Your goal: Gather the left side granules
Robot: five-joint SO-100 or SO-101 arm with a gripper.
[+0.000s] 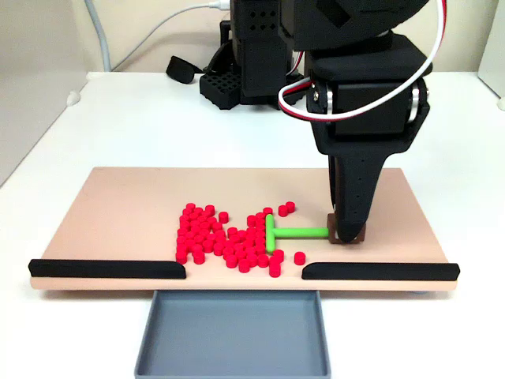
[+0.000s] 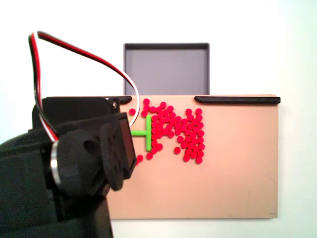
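Note:
Many tiny red granules point(image 1: 207, 235) lie in a loose heap on the beige board point(image 1: 118, 213), left of centre in the front fixed view. A few sit apart beside the pusher's crossbar. The green T-shaped pusher point(image 1: 271, 234) lies flat with its crossbar against the heap's right edge. Its stem runs right into my black gripper point(image 1: 347, 234), which stands upright and is shut on the stem's end. In the fixed view from above, the granules point(image 2: 171, 124) lie right of the pusher point(image 2: 147, 137). My arm point(image 2: 84, 163) covers the gripper there.
Two long black strips point(image 1: 106, 269) point(image 1: 379, 271) line the board's front edge with a gap between them. A grey tray point(image 1: 233, 335) sits just beyond that gap. The arm's base and cables point(image 1: 252, 55) stand behind the board.

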